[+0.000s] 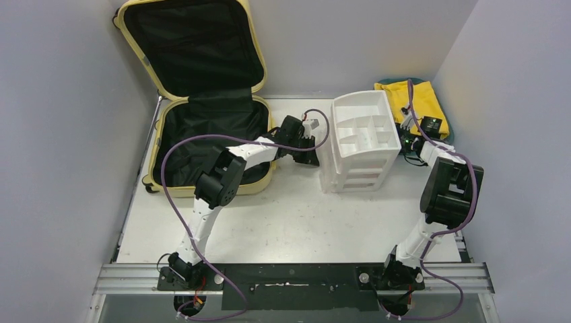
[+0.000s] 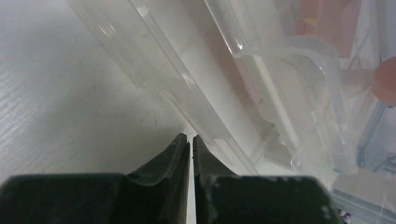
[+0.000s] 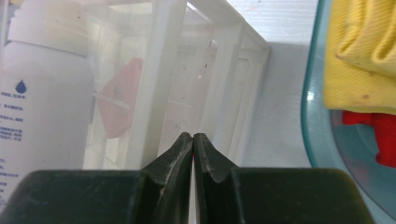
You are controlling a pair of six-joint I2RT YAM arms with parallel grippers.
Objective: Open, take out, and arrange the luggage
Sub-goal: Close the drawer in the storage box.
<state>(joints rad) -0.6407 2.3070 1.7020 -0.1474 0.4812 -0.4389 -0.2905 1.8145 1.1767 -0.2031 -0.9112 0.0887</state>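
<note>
The luggage (image 1: pixel 202 94) is lying open at the far left of the table (image 1: pixel 289 222). Its pale-yellow base is resting flat and its lid is leaning upright against the back wall, both halves showing black lining. The left arm is reaching across the near right corner of the base, bringing the left pincer (image 2: pixel 190 139) just beside the left wall of the white drawer organizer (image 1: pixel 357 134). In the left wrist view its black fingers are pressing together with nothing between them, the tips hovering over the table next to the organizer's translucent wall. The right arm is bending in from the other side, and the right pincer (image 3: pixel 193 136) is likewise pressing shut on nothing, pointing at the organizer's right wall. A teal tray (image 3: pixel 313 112) is sitting just right of that pincer, holding a folded yellow cloth (image 1: pixel 421 101) and something red (image 3: pixel 373 130) beneath it. A white bottle (image 3: pixel 42 93) with blue print is showing at the left edge of the right wrist view; whether it is standing inside the organizer is unclear.
</note>
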